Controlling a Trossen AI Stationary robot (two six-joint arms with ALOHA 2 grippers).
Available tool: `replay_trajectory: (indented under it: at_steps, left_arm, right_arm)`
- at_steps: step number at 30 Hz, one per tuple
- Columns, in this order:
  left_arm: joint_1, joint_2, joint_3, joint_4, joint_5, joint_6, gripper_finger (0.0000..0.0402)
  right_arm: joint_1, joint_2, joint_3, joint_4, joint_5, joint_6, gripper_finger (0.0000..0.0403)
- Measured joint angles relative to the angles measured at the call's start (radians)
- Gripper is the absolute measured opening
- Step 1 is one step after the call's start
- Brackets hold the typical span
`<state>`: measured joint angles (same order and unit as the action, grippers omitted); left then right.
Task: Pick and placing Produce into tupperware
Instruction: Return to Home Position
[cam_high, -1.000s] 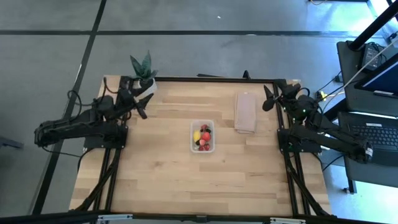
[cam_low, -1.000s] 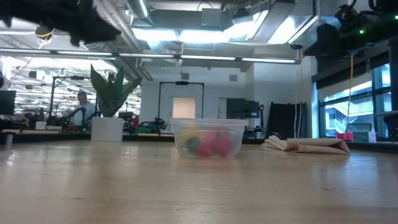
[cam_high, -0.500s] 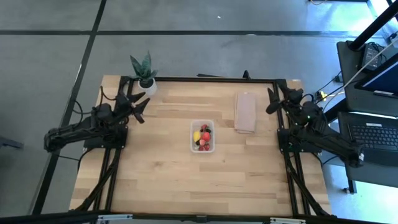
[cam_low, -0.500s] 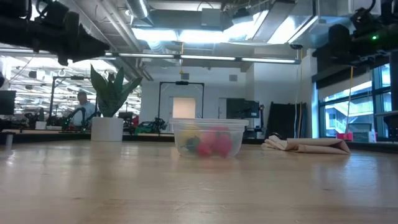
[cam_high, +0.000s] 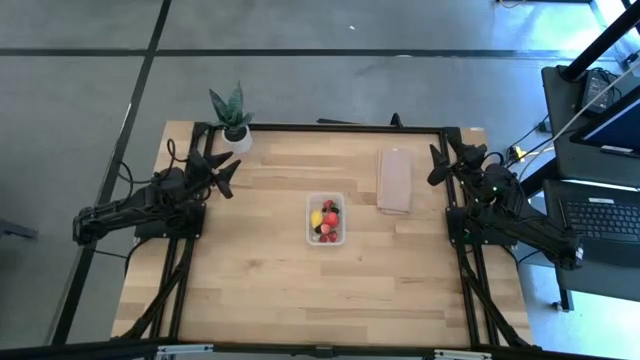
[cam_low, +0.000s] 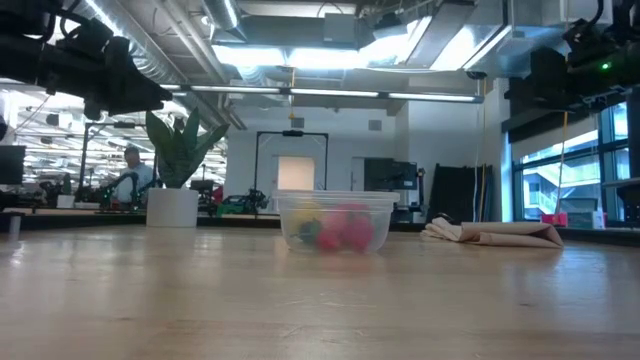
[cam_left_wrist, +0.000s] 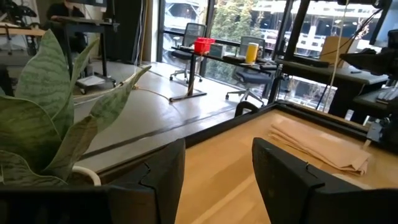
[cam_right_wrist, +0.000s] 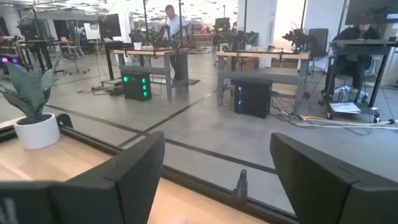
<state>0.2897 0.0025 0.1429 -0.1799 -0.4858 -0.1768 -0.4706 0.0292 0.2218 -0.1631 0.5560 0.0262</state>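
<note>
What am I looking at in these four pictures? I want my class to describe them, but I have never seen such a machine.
It is a robot with two dark arms, fixed at opposite sides of a wooden table. One picture looks straight down and one looks level across the tabletop. The other two come from cameras on the arms' wrists, looking past each arm's own fingers. In the middle of the table stands a small clear plastic container holding tiny fruits, red, yellow and dark. Beside it lies a folded beige cloth. A potted plant stands at the corner near the left arm. The left gripper and the right gripper are raised at the table's sides, fingers open, holding nothing.
</note>
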Motion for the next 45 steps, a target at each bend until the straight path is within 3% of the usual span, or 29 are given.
replay_trajectory:
  at_steps: [6, 11, 20, 45]
  left_arm:
    - [0.000, 0.000, -0.031, 0.022, 0.000, -0.006, 0.0179]
    - [0.000, 0.000, -0.099, 0.143, 0.003, -0.019, 0.0179]
    - [0.000, 0.004, -0.115, 0.190, -0.001, 0.021, 0.0179]
    - [0.000, 0.004, -0.115, 0.186, 0.066, 0.075, 0.0179]
  right_arm:
    - [0.000, 0.000, 0.000, 0.001, 0.000, 0.004, 0.0294]
    - [0.000, 0.000, -0.011, 0.022, 0.000, 0.023, 0.0294]
    - [0.000, -0.014, -0.215, 0.240, -0.045, 0.121, 0.0294]
    - [0.001, 0.001, -0.211, 0.230, -0.053, 0.025, 0.0294]
